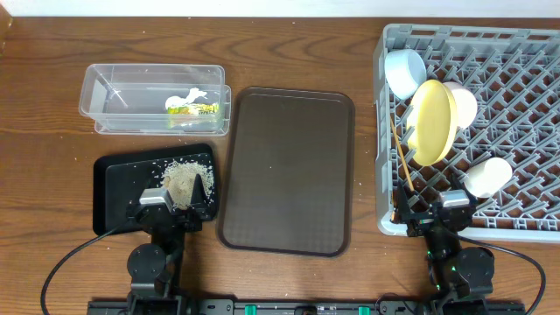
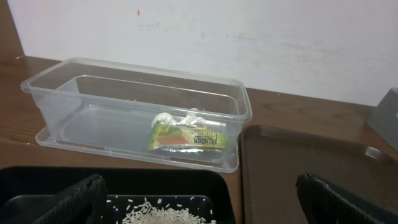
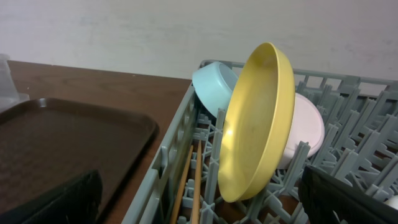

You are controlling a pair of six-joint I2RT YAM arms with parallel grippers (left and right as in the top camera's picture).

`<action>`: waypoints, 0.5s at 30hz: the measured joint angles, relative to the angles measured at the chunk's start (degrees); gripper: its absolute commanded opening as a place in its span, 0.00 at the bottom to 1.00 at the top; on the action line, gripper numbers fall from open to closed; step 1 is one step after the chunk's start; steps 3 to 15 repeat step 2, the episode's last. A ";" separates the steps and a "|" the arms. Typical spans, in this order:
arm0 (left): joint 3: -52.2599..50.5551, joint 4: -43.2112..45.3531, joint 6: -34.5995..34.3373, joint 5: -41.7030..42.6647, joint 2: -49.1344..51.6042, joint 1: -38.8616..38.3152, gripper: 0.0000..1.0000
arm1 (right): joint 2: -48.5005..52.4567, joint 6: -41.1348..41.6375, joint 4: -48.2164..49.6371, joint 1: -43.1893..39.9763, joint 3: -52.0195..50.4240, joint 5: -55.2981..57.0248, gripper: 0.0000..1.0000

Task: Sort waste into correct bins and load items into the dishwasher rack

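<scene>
L side first: clear tub (image 1: pixel 122 96) sits far-left, long axis running left-right. The snack wrapper (image 1: pixel 194 109) lies flat at its right end, green-yellow w/ orange print, and the white crumpled scrap (image 1: pixel 185 94) touches it on the far side. Near of the tub is the black tray (image 1: pixel 114 188), rice pile (image 1: pixel 181 178) heaped at its right end w/ loose grains scattered toward the far edge.

Left gripper (image 1: pixel 178 196) hangs over the tray's near-right part, fingers spread wide, nothing between them. The rice lies just far of the tips, so this arm is the nearer one for anything bin-side.

Centre: brown serving tray (image 1: pixel 286 171), bare.

R side: dishwasher rack (image 1: pixel 382 131) looks loaded. Two chopsticks (image 1: pixel 402 157) lie along its left wall, long axis near-far. Light blue bowl (image 1: pixel 405 72) is tipped at the far-left corner. Yellow plate (image 1: pixel 433 122) stands on edge, leaning a bit, w/ the white bowl (image 1: pixel 464 105) tucked behind it to the right. Small white cup (image 1: pixel 487 175) lies on its side nearer in.

Right gripper (image 1: pixel 433 208) hovers at the rack's near edge, fingers wide, holding nothing; the chopsticks lie far-left of it.

My read: nothing left loose on the table, job looks done, both arms parked near
</scene>
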 measured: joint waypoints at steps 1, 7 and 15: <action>0.00 0.00 0.00 0.00 0.00 0.00 1.00 | 0.00 0.00 0.00 0.00 0.00 0.02 0.99; 0.00 0.00 0.00 0.00 0.00 0.00 1.00 | 0.00 0.00 0.00 0.00 0.00 0.02 0.99; 0.00 0.00 0.00 0.00 0.00 0.00 1.00 | 0.00 0.00 0.00 0.00 0.00 0.02 0.99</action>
